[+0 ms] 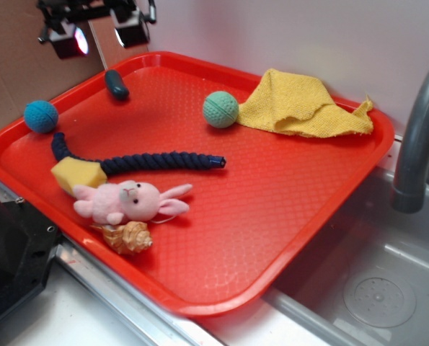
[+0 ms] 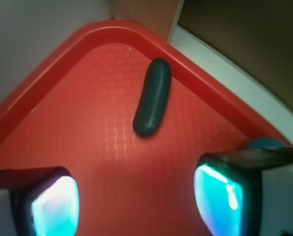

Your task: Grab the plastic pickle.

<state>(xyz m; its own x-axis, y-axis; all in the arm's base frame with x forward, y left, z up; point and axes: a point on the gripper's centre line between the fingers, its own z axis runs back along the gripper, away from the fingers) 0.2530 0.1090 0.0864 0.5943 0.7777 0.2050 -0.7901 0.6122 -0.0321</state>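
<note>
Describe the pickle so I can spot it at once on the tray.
Find the red tray and go to its far corner, below the open pincer. The pickle lies there alone: a small, smooth, dark green capsule, unlike the woolly blue ball nearby or the long braided rope.

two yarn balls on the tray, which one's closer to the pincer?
The blue yarn ball, by the tray's left rim. The green ball sits farther right, beside the yellow cloth. The pincer hangs at the back-left corner.
</note>
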